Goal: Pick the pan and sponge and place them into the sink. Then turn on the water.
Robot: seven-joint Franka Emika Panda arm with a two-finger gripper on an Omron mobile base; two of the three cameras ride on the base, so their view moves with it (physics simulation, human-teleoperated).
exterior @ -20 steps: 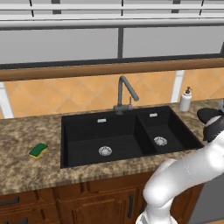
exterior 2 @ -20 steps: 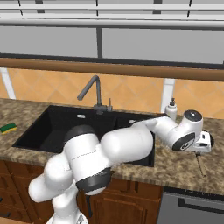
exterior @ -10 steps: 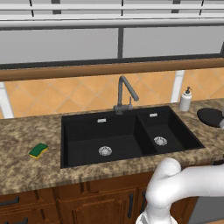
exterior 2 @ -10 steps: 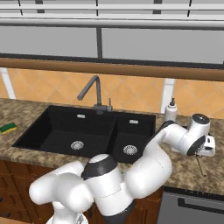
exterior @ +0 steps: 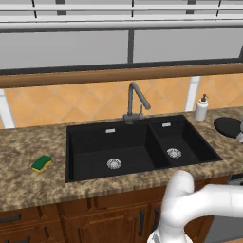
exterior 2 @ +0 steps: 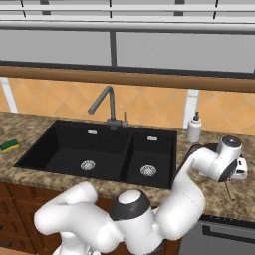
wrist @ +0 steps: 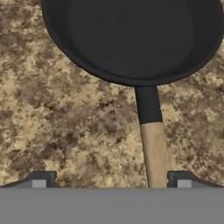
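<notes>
Hand and base views show the gripper (wrist: 109,179) with jaws spread wide above the pan (wrist: 131,39) handle, right of the sink (exterior: 137,147), nothing held, sponge (exterior: 42,163) left of it, both basins empty, faucet (exterior: 136,102) dry.

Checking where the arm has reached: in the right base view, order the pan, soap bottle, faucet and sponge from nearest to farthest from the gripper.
1. The pan, on the counter right of the sink, directly under the gripper.
2. The soap bottle, at the back, just behind the pan.
3. The faucet, behind the middle of the sink.
4. The sponge, on the counter at the far left.
</notes>
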